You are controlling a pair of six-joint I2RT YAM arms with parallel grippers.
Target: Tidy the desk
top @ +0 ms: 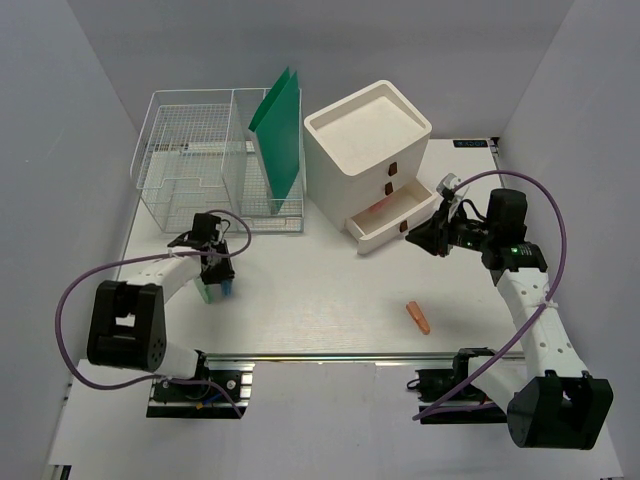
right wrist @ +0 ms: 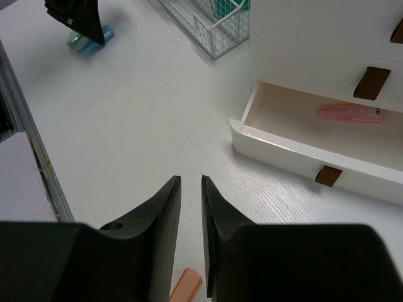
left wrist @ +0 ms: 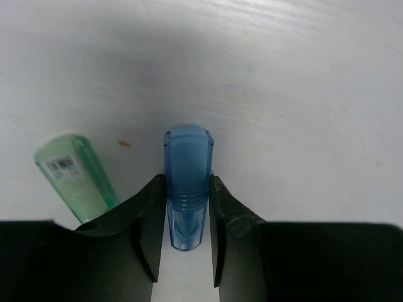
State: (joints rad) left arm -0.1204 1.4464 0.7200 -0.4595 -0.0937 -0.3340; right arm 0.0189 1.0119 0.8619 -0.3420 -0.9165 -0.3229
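On the white desk (top: 330,300), at its left side, my left gripper (top: 218,282) is shut on a blue translucent marker (left wrist: 187,163); both fingers press its sides in the left wrist view. A green marker (left wrist: 75,176) lies just left of it, untouched. My right gripper (top: 425,238) hovers in front of the open bottom drawer (right wrist: 283,148). Its fingers stand a narrow gap apart with nothing between them (right wrist: 189,182). A pink marker (right wrist: 349,112) lies inside that drawer. An orange marker (top: 418,317) lies on the desk near the front right.
The white three-drawer box (top: 365,140) stands at the back centre. A wire basket (top: 200,160) holding a green folder (top: 278,130) is at the back left. A metal rail (top: 330,356) runs along the near edge.
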